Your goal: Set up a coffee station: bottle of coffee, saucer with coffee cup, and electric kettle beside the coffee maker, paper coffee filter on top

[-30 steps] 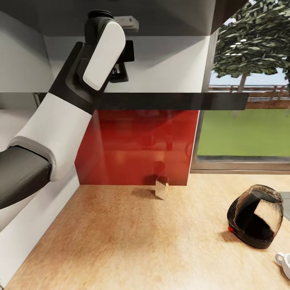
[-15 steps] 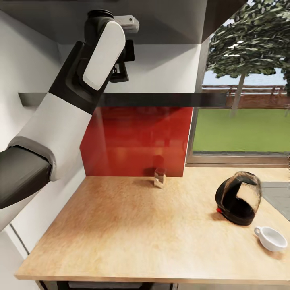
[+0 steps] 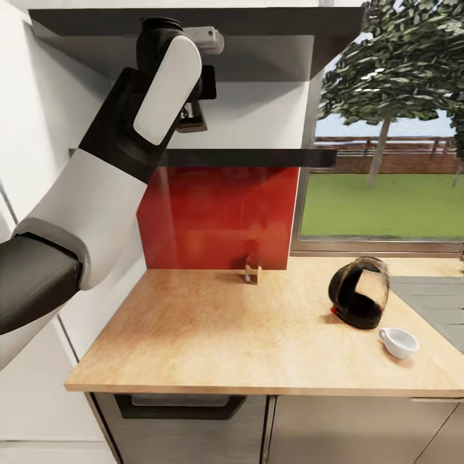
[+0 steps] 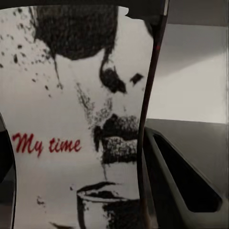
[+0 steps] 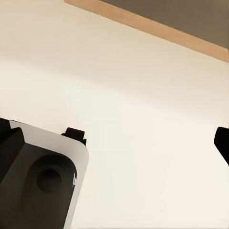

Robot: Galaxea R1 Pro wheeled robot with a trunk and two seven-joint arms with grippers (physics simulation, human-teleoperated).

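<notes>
The bottle of coffee (image 4: 71, 124) sits right against the left wrist camera, its white label printed with dark splatter art and the red words "My time". A dark finger (image 4: 183, 186) of the left gripper lies just beside the label's edge, so the jaws appear pinched on the bottle, with the label between them. In the head view the left arm is raised to the dark kitchen shelf (image 3: 258, 156), and the left gripper (image 3: 193, 116) is up between that shelf and the cabinet underside above it; the bottle itself is hidden there behind the wrist.

Well below the left jaws lies the countertop (image 3: 212, 335), pale wood-look, backed by a glossy red panel (image 3: 219, 216). A small clear glass (image 3: 252, 272) stands on it at the foot of the red panel. Farther toward the window side, the electric kettle (image 3: 358, 293) rests on the countertop, dark and glassy, standing upright. The coffee cup (image 3: 398, 341) stands just beside the kettle, nearer the counter's front edge, apart from it.

The right wrist view looks onto a pale cream surface with a wood-coloured strip at its edge; a dark finger tip (image 5: 222, 143) of the right gripper shows at the frame's side, and I cannot tell how those jaws stand.
</notes>
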